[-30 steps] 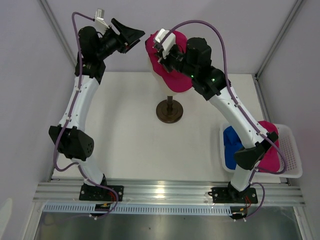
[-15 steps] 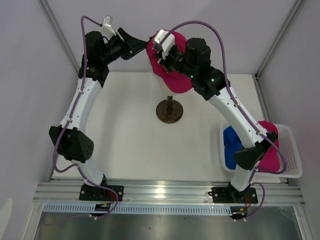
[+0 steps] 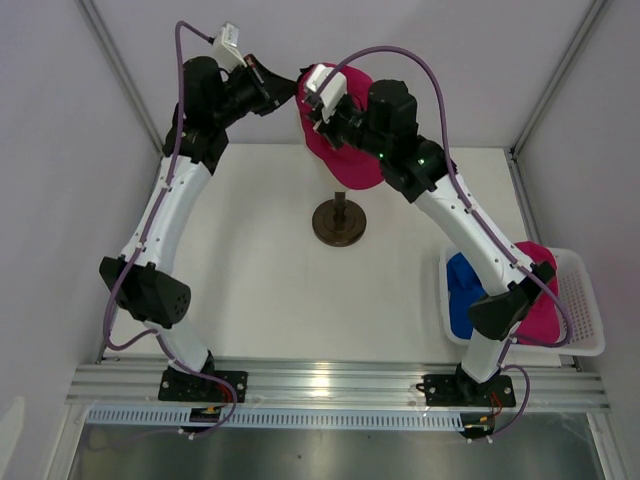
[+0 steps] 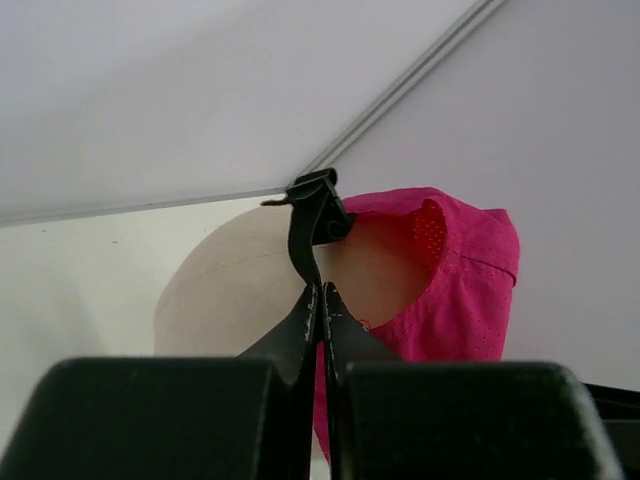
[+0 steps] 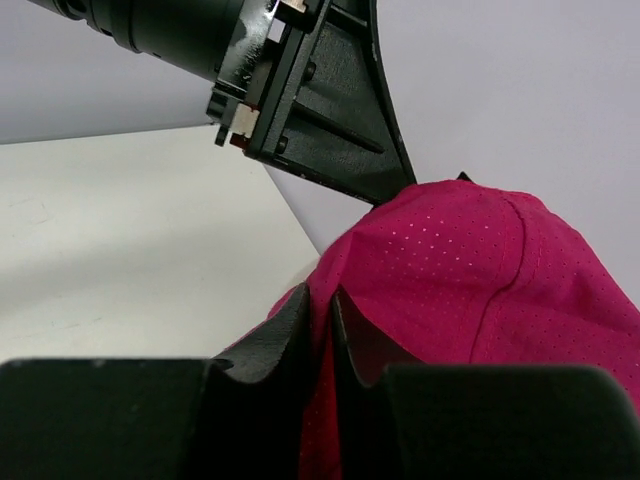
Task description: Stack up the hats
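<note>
A magenta hat sits on the cream mannequin head at the back of the table. My left gripper is at the hat's back. In the left wrist view it is shut on the hat's black strap. My right gripper pinches the magenta hat's fabric from the other side, with cloth between its nearly closed fingers. A blue hat and another magenta hat lie in the basket.
The dark round stand of the mannequin head is at table centre. The white mesh basket stands at the right near edge. The right arm crosses above it. White enclosure walls close in behind the hat.
My left gripper has swung right to the hat's back and shut on the black strap. The right gripper has stayed on the magenta fabric, shifting only slightly.
</note>
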### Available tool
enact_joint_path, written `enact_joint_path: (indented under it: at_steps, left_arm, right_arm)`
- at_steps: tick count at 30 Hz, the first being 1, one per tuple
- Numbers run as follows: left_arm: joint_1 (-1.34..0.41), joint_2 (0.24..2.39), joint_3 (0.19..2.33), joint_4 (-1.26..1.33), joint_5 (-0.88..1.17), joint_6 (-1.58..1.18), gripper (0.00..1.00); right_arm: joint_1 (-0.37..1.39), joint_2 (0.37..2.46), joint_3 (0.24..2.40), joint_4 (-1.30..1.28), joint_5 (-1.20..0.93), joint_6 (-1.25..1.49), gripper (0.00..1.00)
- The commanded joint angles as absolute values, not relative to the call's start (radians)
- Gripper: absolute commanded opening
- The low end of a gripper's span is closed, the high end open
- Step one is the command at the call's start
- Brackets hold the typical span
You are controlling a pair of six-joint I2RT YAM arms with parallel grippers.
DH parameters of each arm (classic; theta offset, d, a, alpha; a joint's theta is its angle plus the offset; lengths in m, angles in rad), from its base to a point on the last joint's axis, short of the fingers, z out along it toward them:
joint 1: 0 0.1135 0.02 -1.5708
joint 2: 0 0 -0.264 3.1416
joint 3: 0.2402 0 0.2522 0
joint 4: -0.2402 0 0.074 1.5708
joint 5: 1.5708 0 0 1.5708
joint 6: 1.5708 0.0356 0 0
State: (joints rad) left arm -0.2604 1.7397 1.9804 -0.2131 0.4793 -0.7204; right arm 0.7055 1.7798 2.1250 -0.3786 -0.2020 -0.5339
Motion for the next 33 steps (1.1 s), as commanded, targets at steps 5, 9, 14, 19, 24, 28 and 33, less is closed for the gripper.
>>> enact_joint_path:
  at_steps: [5, 9, 14, 19, 24, 28, 33]
  left_arm:
    - [-0.298, 1.612, 1.935, -0.201, 0.07, -0.603, 0.01]
    - [-0.298, 1.595, 1.879, -0.17, -0.043, -0.661, 0.01]
    - [-0.299, 1.64, 1.861, -0.179, -0.017, -0.748, 0.01]
    - [-0.301, 1.641, 1.812, -0.158, -0.008, -0.799, 0.01]
    - [-0.305, 1.609, 1.74, -0.124, -0.008, -0.83, 0.01]
    - [-0.305, 1.602, 1.706, -0.115, -0.008, -0.862, 0.01]
    - [-0.313, 1.586, 1.674, -0.098, -0.008, -0.871, 0.01]
  right_arm:
    - [0.684, 1.721, 2.094, -0.301, -0.21, -0.522, 0.22]
    - [0.641, 1.712, 2.092, -0.258, -0.21, -0.427, 0.26]
    - [0.569, 1.672, 2.053, -0.226, -0.284, -0.29, 0.49]
    - [0.529, 1.557, 1.954, -0.183, -0.334, -0.151, 0.95]
    - [0.398, 1.457, 1.893, -0.173, -0.417, 0.052, 0.99]
    - [0.284, 1.307, 1.638, -0.056, -0.396, 0.259, 1.0]
    - [0.19, 1.206, 1.375, -0.012, -0.331, 0.428, 1.0]
